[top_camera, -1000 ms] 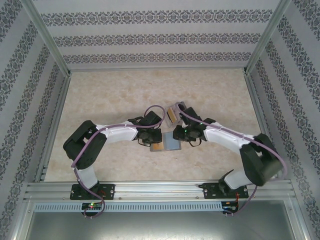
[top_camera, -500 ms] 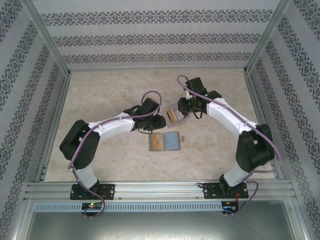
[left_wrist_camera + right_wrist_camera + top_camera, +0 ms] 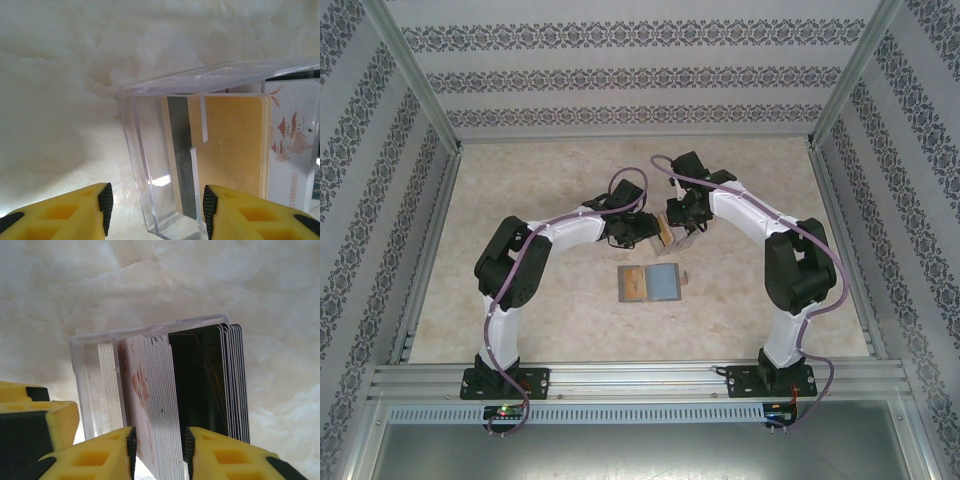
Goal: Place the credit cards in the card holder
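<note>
**Credit cards [image 3: 160, 405]: stacked on edge in clear box [image 3: 80, 385]**

The stack is located directly ahead of the right gripper [image 3: 159, 450], with the card faces parallel to its pads. Its fingers are held narrowly apart astride the white cards, and no clamping is evident. The left gripper [image 3: 156, 212] is spread wide beside the box. The card holder [image 3: 623, 290] is laid open nearer the bases, with tan and blue-grey cards on its panels.

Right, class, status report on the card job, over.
Left jaws open, straddling box corner. Right jaws astride cards in box, grip unclear. Holder lies open, apart, tan card inside.
</note>
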### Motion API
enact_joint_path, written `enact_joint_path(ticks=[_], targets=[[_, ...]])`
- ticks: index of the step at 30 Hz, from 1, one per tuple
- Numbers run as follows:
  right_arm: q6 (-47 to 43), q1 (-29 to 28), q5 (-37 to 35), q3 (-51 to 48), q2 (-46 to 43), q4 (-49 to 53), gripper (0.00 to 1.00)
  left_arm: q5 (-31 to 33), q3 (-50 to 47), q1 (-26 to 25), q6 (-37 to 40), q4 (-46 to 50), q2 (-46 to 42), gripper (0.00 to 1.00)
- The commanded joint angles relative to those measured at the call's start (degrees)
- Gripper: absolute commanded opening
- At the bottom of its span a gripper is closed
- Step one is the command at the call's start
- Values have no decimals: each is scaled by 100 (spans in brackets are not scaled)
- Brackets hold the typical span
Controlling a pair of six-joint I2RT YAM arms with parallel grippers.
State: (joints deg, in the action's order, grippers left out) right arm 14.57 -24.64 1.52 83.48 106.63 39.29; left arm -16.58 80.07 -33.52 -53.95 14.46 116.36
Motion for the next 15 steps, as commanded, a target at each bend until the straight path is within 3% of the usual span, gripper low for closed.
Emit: enact_joint_path(ticks=[1,6,15], targets=[[-80,-71,39,185,75,114,34,-156,187,73,-193,-138,225,53],[-190,-141,-134,216,168,130,34,-128,153,82,-246,-89,376,49],[-400,-380,-1067,479,543,323,37,-31,-6,82,-247,-13,379,42]])
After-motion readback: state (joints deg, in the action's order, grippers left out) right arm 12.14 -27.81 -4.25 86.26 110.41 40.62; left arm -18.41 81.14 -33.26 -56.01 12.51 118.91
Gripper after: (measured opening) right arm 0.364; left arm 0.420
